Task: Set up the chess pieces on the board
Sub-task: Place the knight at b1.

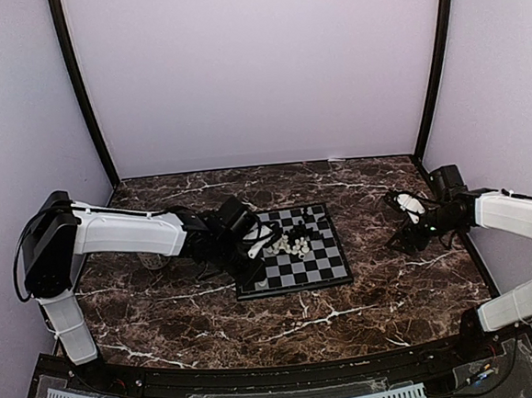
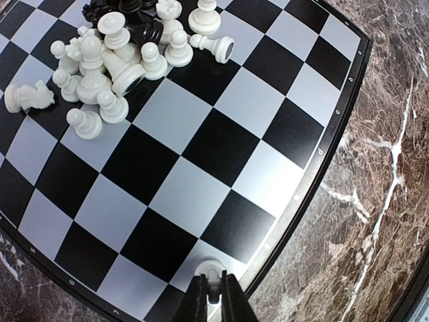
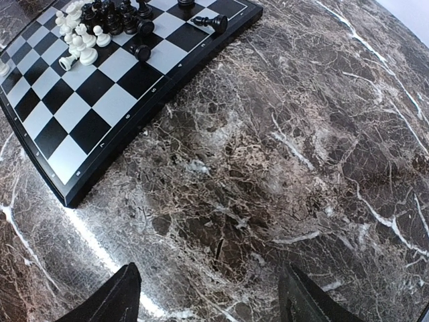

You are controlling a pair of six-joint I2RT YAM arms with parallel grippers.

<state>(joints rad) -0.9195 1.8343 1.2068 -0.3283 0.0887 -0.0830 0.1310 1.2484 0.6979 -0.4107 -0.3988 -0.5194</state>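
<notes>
We see the left pincer (image 2: 214,294) clenched on a white piece (image 2: 212,271), jaws tight on either side; only its rounded top shows, so we take it for a pawn without being sure. That piece stands upright on a pale square right by the rim of the chessboard (image 2: 221,151); the board lies flat on the marble bench (image 3: 322,168), its sides a little turned from the bench edges. Most of the white pieces (image 2: 100,67) crowd in a heap near the board's middle, some upright, some toppled; the black pieces (image 3: 110,17) bunch just beyond them. One white pawn (image 2: 213,45) lies on its side beside the heap, long axis flat along the board, head toward the heap and base away from it. A toppled black piece (image 3: 209,23) lies apart from the rest, base toward the nearer rim. The right pincer (image 3: 209,272) hangs released, jaws wide, over bare marble well apart from the board.
</notes>
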